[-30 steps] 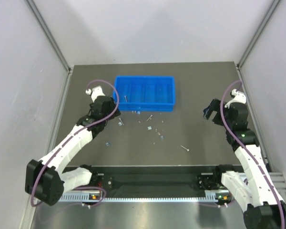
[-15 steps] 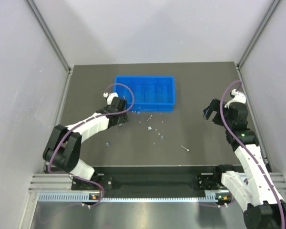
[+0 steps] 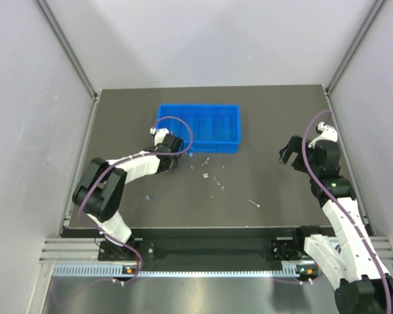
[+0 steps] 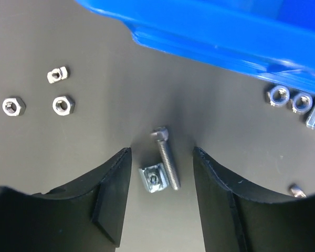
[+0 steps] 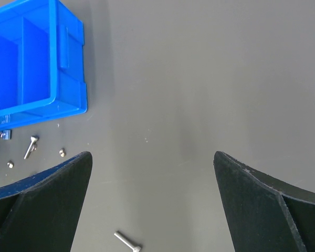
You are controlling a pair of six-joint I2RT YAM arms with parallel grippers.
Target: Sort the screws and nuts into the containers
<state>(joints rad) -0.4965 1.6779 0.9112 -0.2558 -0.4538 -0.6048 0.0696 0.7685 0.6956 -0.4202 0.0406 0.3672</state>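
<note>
Screw (image 4: 168,163) and square nut (image 4: 153,177) lie loose between our left hand's (image 4: 161,152) half-spread fingers (image 4: 110,189), clear only from its wrist; tray (image 4: 226,37) just beyond; right hand (image 5: 152,157) gapes wide.

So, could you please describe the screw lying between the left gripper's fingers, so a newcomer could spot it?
Start at the blue tray; just in front of it, the left gripper straddles two pieces on the dark table. The screw is the long threaded one, head toward the tray, beside a squat square nut.
</note>
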